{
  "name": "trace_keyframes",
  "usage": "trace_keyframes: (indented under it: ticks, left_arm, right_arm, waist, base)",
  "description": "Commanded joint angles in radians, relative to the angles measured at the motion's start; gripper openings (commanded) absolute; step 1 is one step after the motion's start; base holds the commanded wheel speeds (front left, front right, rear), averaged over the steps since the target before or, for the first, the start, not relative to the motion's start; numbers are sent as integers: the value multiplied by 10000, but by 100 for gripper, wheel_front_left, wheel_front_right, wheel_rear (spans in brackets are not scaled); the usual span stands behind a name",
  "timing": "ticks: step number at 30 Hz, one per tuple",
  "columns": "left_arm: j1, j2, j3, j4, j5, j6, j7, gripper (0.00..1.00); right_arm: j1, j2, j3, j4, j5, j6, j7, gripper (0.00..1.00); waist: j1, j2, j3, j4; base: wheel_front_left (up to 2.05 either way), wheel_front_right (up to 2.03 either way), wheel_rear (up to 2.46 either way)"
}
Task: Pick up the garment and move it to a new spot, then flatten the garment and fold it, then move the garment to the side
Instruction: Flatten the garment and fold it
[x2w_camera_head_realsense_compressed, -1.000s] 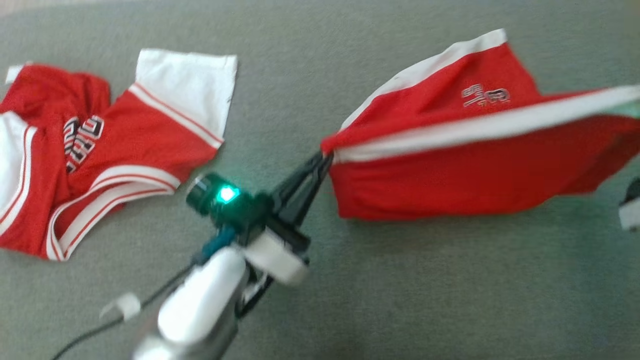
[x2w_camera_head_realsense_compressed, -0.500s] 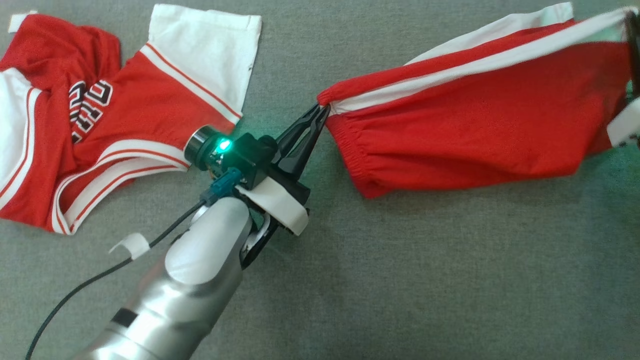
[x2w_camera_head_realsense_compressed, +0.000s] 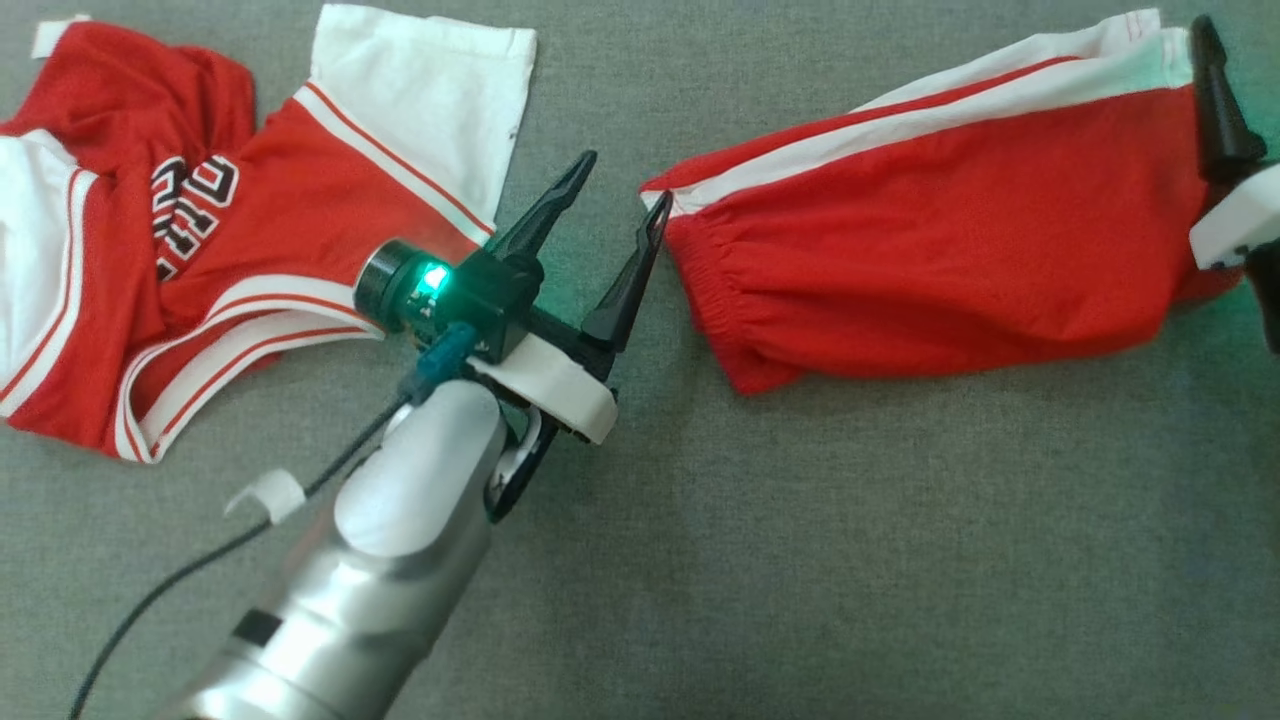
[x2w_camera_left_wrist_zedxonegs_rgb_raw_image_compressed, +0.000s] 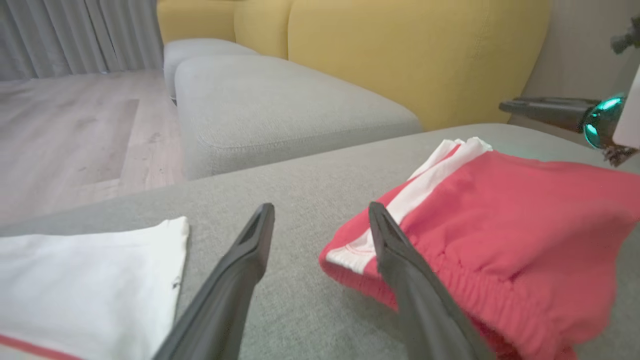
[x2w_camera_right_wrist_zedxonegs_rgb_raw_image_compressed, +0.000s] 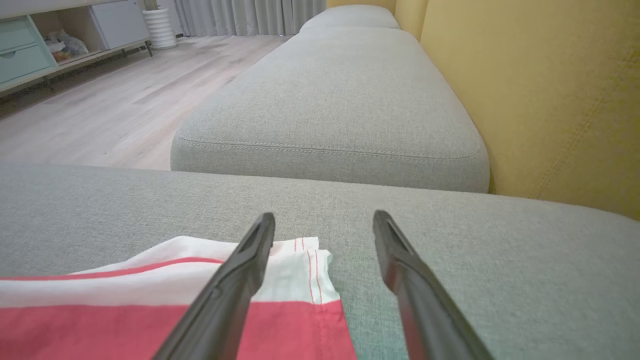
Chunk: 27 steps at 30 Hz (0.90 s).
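**Left gripper (x2w_camera_head_realsense_compressed: 622, 178) spread wide at the shorts' waistband corner**

Both sets of jaws stand fully apart and neither has hold of anything. One finger of the left gripper sits right at the white-striped corner of the red shorts (x2w_camera_head_realsense_compressed: 950, 220); I can't tell whether it touches the cloth. Its other finger points over bare cushion toward the white sleeve of a crumpled red jersey (x2w_camera_head_realsense_compressed: 280, 230).

At the opposite end, the right gripper (x2w_camera_right_wrist_zedxonegs_rgb_raw_image_compressed: 324, 215) has one finger over the white hem corner and the other over bare fabric.

The shorts lie stretched out between the two grippers on the grey cushion (x2w_camera_head_realsense_compressed: 800, 550), white stripe along the far edge, elastic waistband toward the jersey. A strip of bare cushion keeps the two garments apart. On the near side of the shorts a broad stretch of cushion is free. Beyond the far edge come a neighbouring grey cushion (x2w_camera_right_wrist_zedxonegs_rgb_raw_image_compressed: 340, 100), the yellow backrest (x2w_camera_right_wrist_zedxonegs_rgb_raw_image_compressed: 550, 90) and the wooden floor (x2w_camera_right_wrist_zedxonegs_rgb_raw_image_compressed: 115, 100).
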<state>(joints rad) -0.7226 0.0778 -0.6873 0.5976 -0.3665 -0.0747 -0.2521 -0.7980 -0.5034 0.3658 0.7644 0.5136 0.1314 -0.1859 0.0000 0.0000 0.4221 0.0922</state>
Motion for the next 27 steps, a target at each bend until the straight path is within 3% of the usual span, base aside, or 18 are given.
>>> trace_keyframes:
  ticks: [1, 8, 13, 14, 16, 21, 27]
  left_arm:
    - [72, 84, 379, -388, 126, 123, -92, 100]
    - [1655, -34, 1383, -2095, 881, 1540, -95, 100]
    - [3279, -163, 2013, -3809, 1456, 2014, -96, 100]
    - [3520, -178, 2101, -4010, 1508, 2039, -96, 100]
    - [3941, -203, 2252, -4328, 1596, 2060, -96, 100]
    - [4666, -240, 2636, -4952, 1815, 2078, -96, 100]
    - [4985, -238, 3126, -5363, 2234, 1971, -96, 100]
  right_arm:
    - [87, -157, 113, -126, 164, -7, -116, 100]
    - [752, -213, 438, 846, 1333, -7, 219, 100]
    - [1314, -275, 811, 1572, 2173, -7, 1109, 100]
    - [1396, -247, 872, 1607, 2342, -7, 1260, 91]
    - [1501, -259, 982, 1617, 2555, -7, 1357, 0]
    - [1538, -365, 1097, 1592, 2896, -7, 1032, 0]
    - [1292, -879, 1421, 1884, 2462, -7, 735, 0]
  waist:
    - [0, 0, -69, 14]
    - [0, 0, -365, 274]
    - [0, 0, -531, 754]
    - [0, 0, -561, 803]
    - [0, 0, -628, 861]
    - [0, 0, -944, 623]
    - [0, 0, -1353, -281]
  base:
    - [0, 0, 0]
    - [0, 0, 0]
    - [0, 0, 0]
    - [0, 0, 0]
    - [0, 0, 0]
    - [0, 0, 0]
    - [0, 0, 0]
